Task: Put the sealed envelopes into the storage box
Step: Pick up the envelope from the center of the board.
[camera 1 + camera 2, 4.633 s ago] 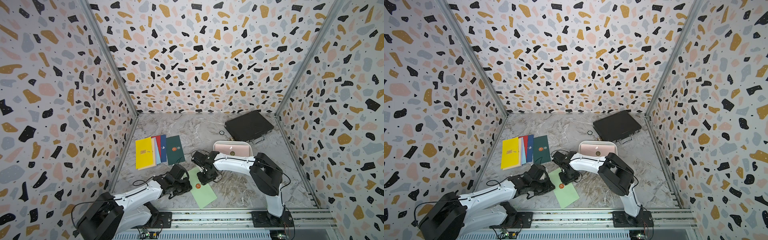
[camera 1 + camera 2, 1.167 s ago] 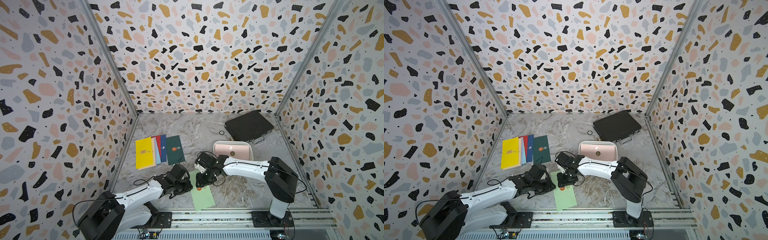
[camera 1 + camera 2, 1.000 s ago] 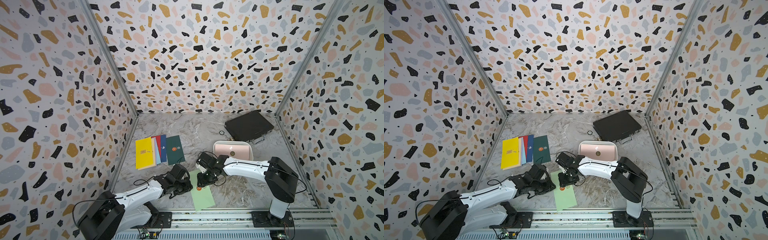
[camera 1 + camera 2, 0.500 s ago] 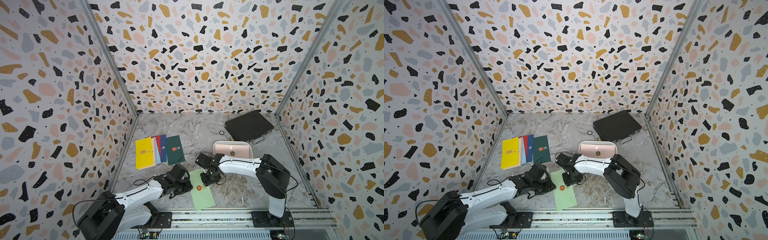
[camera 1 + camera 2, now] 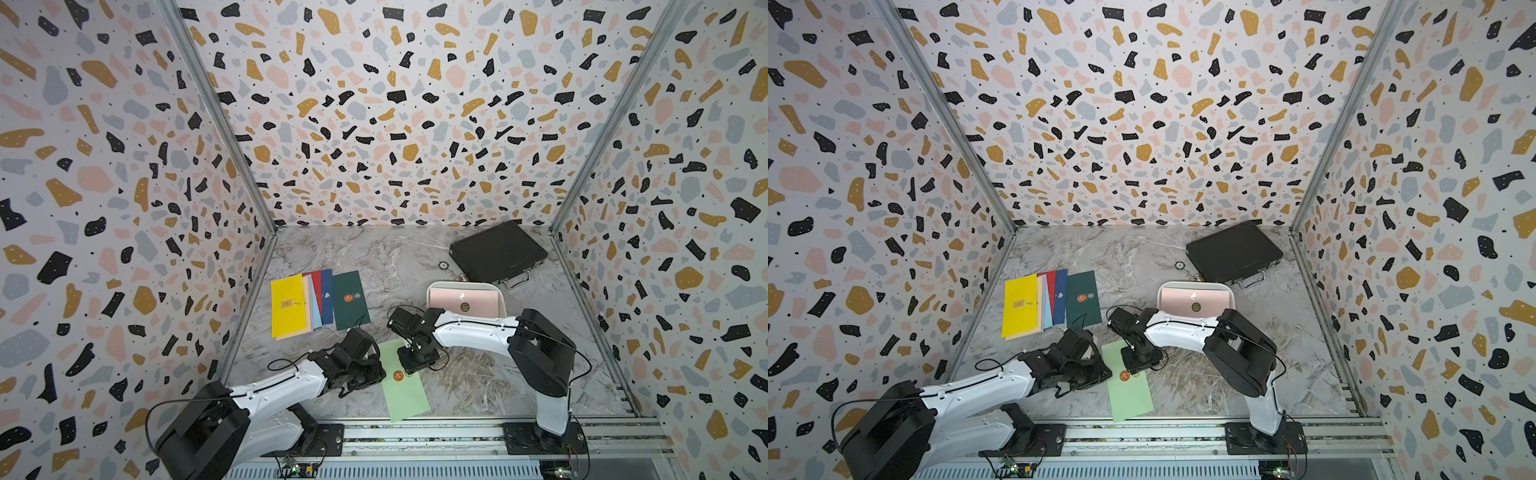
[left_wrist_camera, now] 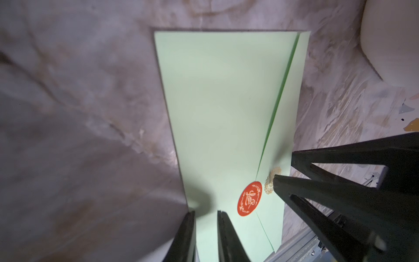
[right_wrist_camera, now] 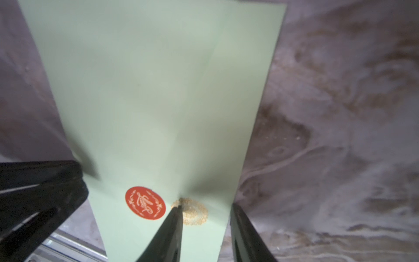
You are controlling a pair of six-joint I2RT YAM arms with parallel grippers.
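Note:
A light green envelope [image 5: 406,390] [image 5: 1130,392] with a red round seal [image 6: 249,198] lies on the marble floor near the front rail. My left gripper [image 6: 205,212] [image 5: 380,372] is partly shut at its left long edge. My right gripper [image 7: 206,205] [image 5: 415,365] stands open over its other edge: one fingertip rests on a gold seal [image 7: 192,214], the other is off the paper. The white storage box [image 5: 465,285] [image 5: 1192,284] behind the right arm holds a pink envelope [image 5: 465,299]. A fan of envelopes lies at the left: yellow [image 5: 288,305], red, navy, dark green [image 5: 350,299].
A black briefcase [image 5: 496,253] [image 5: 1233,249] lies at the back right, with a small round item [image 5: 443,265] on the floor beside it. Patterned walls close in three sides. A metal rail [image 5: 436,432] carrying both arm bases runs along the front.
Since the earliest frames the light green envelope's near end has swung left. Over the last second the right arm's elbow moved left while its gripper stayed over the envelope. The left arm is unchanged.

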